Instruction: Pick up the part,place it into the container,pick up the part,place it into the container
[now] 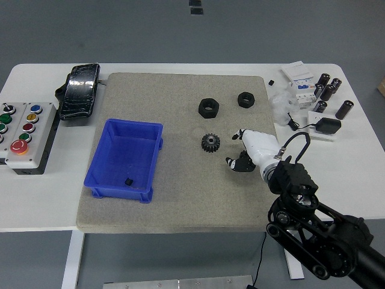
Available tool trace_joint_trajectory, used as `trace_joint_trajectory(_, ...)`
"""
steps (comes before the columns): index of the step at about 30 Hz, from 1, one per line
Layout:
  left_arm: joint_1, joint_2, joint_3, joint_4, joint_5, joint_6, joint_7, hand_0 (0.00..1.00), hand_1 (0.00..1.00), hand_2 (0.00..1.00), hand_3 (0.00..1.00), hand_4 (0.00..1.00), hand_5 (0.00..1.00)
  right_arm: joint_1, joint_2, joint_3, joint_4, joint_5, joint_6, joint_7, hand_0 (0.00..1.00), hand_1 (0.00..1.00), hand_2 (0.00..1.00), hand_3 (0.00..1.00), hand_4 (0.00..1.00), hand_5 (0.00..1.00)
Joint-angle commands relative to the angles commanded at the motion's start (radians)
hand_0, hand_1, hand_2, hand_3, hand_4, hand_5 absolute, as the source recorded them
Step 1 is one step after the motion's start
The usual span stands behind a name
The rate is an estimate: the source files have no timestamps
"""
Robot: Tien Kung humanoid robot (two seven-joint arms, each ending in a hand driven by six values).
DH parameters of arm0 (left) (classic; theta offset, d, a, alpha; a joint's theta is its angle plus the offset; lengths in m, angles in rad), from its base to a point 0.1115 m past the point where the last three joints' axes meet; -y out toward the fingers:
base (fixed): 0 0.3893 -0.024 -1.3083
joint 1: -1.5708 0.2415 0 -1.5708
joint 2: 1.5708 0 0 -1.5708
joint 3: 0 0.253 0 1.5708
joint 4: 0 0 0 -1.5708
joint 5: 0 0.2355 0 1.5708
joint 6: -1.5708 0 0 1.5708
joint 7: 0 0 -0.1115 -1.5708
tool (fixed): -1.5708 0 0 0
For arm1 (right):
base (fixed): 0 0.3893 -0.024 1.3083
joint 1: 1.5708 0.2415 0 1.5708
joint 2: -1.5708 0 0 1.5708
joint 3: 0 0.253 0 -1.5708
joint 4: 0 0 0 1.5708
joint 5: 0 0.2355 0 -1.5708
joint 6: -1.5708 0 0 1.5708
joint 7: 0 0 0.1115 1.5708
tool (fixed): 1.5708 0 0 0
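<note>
My right hand (240, 158) is white and sits over the grey mat, right of centre. Its fingers are curled around a small black gear (242, 164) that rests low at the mat. A larger dark gear (210, 142) lies just left of the hand. Two black nuts lie further back, one bigger (208, 107) and one smaller (245, 99). The blue container (127, 158) stands at the mat's left side with one small black part (127, 180) inside it. My left arm is out of view.
A control box with coloured buttons (21, 135) stands at the left table edge. A black pedal-like device (80, 90) lies behind the container. Several black cylinders (329, 90), a white box (299, 76) and a black adapter (328, 126) crowd the back right corner.
</note>
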Motion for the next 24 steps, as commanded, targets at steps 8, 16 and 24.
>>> trace_joint_trajectory(8,-0.002,-0.003,0.001,0.0,0.002,-0.001,-0.001,0.619,0.519,0.544,0.636,0.614,0.374,-0.005,0.003,0.019,-0.002,0.0,0.005,0.0,0.247,0.528,0.767,0.745,0.787,0.335)
trace_joint_trajectory(16,-0.004,-0.004,0.0,0.0,0.001,-0.001,-0.003,0.619,0.519,0.544,0.636,0.613,0.373,-0.018,0.006,0.069,0.002,-0.011,0.007,0.0,0.246,0.526,0.762,0.743,0.787,0.337)
trace_joint_trajectory(24,-0.003,-0.006,0.002,0.0,0.0,-0.001,-0.004,0.619,0.519,0.544,0.636,0.615,0.375,-0.028,0.007,0.09,-0.017,-0.007,0.009,0.0,0.24,0.513,0.751,0.735,0.787,0.343)
